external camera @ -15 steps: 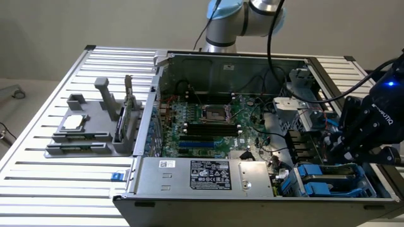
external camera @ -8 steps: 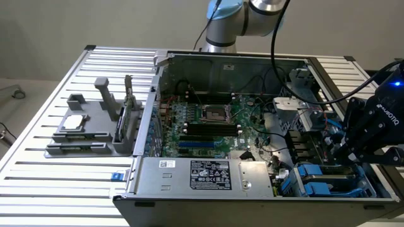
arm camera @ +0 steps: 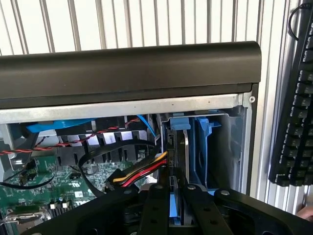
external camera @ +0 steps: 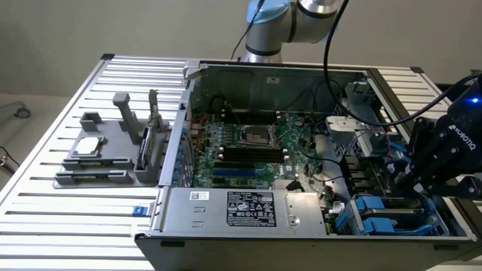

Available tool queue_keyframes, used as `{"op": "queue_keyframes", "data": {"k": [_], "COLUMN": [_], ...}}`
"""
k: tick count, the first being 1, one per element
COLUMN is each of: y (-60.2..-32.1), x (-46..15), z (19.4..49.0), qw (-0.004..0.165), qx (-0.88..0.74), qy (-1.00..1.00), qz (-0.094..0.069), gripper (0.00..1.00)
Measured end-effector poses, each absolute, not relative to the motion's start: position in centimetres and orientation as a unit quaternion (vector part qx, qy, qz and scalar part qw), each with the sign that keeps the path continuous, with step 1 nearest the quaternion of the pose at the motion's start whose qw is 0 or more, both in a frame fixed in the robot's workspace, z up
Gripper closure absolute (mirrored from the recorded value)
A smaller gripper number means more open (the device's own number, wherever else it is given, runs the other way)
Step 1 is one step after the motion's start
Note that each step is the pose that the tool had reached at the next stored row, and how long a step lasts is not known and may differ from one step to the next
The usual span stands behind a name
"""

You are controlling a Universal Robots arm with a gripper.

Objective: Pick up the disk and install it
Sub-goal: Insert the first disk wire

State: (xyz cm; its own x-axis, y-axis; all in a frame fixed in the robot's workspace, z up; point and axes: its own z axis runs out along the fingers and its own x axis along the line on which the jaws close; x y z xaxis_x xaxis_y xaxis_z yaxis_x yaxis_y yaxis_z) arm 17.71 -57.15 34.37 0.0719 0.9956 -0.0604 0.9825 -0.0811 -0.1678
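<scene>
The disk [arm camera: 179,147] stands on edge in the drive bay [arm camera: 234,147] at the corner of the open computer case, its blue carrier bracket showing at the end. My gripper [arm camera: 175,193] reaches down onto it, and the two black fingers [arm camera: 155,208] are shut on the disk's near blue edge. In the exterior view the gripper [external camera: 410,182] hangs over the blue drive bay [external camera: 391,217] at the case's front corner on the exterior view's right. From that side the arm hides the disk itself.
A second blue carrier [arm camera: 204,142] stands right beside the disk. Red, yellow and black cables [arm camera: 142,169] run close to the bay. The case holds a motherboard [external camera: 249,147] and a silver power supply [external camera: 249,209]. A grey fixture [external camera: 105,152] sits on the slatted table; a keyboard [arm camera: 293,98] lies outside.
</scene>
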Motion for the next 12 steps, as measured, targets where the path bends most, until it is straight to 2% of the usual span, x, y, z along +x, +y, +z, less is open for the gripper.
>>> {"op": "queue_keyframes", "data": {"k": [12], "y": [-57.22], "x": [18.07], "z": [34.33], "qw": [0.045], "qx": [-0.725], "qy": [-0.682], "qz": [0.085], "gripper": [0.84]}}
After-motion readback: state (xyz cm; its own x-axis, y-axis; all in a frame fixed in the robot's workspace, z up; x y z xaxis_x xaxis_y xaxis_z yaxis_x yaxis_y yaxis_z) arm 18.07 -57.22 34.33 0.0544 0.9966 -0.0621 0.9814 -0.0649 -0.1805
